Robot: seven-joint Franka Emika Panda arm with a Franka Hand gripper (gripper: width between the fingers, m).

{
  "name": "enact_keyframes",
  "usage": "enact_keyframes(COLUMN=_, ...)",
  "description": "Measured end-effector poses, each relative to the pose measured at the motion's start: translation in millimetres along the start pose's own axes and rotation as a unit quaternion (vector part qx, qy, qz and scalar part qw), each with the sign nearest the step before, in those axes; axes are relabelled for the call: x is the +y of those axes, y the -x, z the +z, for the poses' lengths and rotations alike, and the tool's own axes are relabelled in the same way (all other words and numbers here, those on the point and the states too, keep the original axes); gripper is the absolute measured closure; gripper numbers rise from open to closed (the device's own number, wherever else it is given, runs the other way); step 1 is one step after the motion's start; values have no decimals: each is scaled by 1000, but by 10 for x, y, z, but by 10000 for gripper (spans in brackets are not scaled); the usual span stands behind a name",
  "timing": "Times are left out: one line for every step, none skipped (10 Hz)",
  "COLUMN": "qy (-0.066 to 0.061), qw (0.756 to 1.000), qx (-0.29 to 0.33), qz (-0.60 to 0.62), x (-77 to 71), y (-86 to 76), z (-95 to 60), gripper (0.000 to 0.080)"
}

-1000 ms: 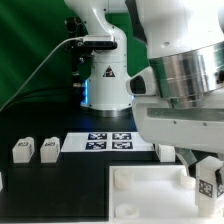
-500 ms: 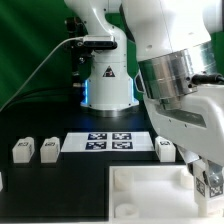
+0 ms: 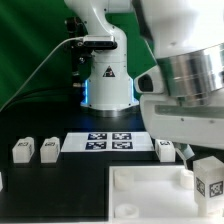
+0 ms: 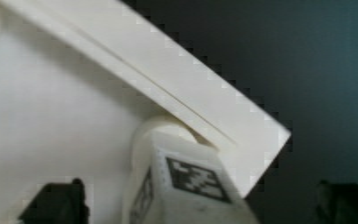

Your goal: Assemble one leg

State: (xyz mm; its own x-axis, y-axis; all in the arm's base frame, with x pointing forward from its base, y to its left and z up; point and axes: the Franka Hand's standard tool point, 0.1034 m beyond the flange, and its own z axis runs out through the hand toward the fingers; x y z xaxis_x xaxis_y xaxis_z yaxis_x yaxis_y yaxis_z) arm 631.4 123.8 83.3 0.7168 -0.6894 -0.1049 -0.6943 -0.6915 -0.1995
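One leg (image 3: 208, 178), a chunky white block with a black-and-white tag, sits tilted at the exterior view's right, beside the right edge of the large white panel (image 3: 150, 190). In the wrist view this leg (image 4: 179, 175) lies between my two dark fingertips (image 4: 51, 202), with a gap on each side. My gripper (image 4: 197, 205) is open around it, over the panel's edge (image 4: 87, 90). Three more legs stand on the table: two at the left (image 3: 22, 150) (image 3: 48, 148) and one near the panel's far right corner (image 3: 166, 150). My fingers do not show clearly in the exterior view.
The marker board (image 3: 110, 141) lies behind the panel. The robot's base (image 3: 105, 75) stands at the back. My arm's large links (image 3: 190, 90) fill the upper right of the exterior view. A green backdrop is behind.
My arm is still over the right side. The leg by the panel's right edge was half hidden and in shadow; now it shows whole and bright.
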Motion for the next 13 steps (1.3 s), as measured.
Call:
enact_keyframes(qy=-5, qw=1000, qx=3, qz=-27, x=15, y=-29, z=13, gripper=151)
enact_keyframes(qy=-4, qw=998, qx=3, qz=-61, x=23, y=-31, z=20, gripper=151)
enact_keyframes(qy=-4, qw=992, qx=3, qz=-123, x=24, y=-32, z=20, gripper=150)
enact_keyframes(qy=-3, qw=987, qx=4, qz=-163, x=29, y=-39, z=21, gripper=150)
enact_keyframes(qy=7, qw=965, qx=10, qz=-262, x=41, y=-86, z=15, gripper=150)
enact_keyframes(qy=19, qw=941, qx=12, qz=-338, x=-12, y=-93, z=-15, gripper=150)
enact_keyframes(qy=27, qw=918, qx=19, qz=-395, x=-69, y=-92, z=-40, gripper=150)
enact_keyframes(qy=24, qw=922, qx=21, qz=-387, x=-93, y=-74, z=-34, gripper=237)
enact_keyframes(qy=24, qw=926, qx=21, qz=-375, x=-89, y=-79, z=-34, gripper=237)
enact_keyframes(qy=24, qw=925, qx=21, qz=-379, x=-88, y=-79, z=-34, gripper=373)
enact_keyframes(qy=22, qw=938, qx=24, qz=-346, x=-87, y=-94, z=-40, gripper=498)
enact_keyframes(qy=22, qw=955, qx=26, qz=-293, x=-71, y=-113, z=-41, gripper=498)
enact_keyframes(qy=18, qw=967, qx=27, qz=-252, x=-60, y=-127, z=-41, gripper=498)
